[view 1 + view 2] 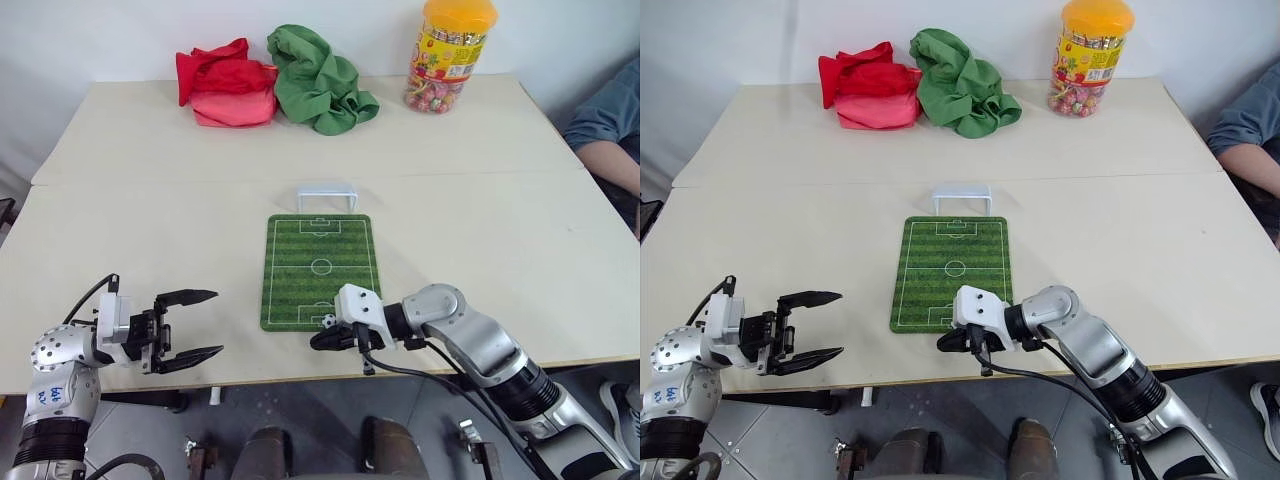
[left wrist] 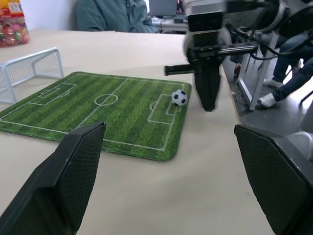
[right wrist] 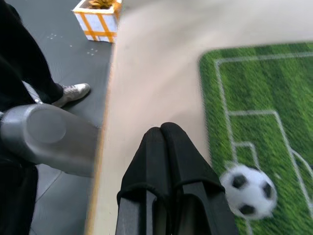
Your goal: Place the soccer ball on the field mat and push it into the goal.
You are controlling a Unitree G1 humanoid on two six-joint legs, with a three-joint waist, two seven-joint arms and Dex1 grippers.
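Right wrist view: right tool [image 3: 164,128] pressed together beside soccer ball [image 3: 248,190]; left tool [image 1: 201,325] spread.

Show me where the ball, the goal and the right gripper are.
ball [image 1: 328,321], left eye view, its middle.
goal [image 1: 326,188], left eye view, the top bar.
right gripper [image 1: 318,341], left eye view, tips of the shut fingers.

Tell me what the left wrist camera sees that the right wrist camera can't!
Left wrist view: the white goal beyond the mat's far end, a candy jar, seated people, and the open left gripper.

Right wrist view: a yellow-and-white box on the dark floor and a silver shoe.

Both: the soccer ball resting on the field mat near its near end, and the right gripper, shut, just beside the ball.
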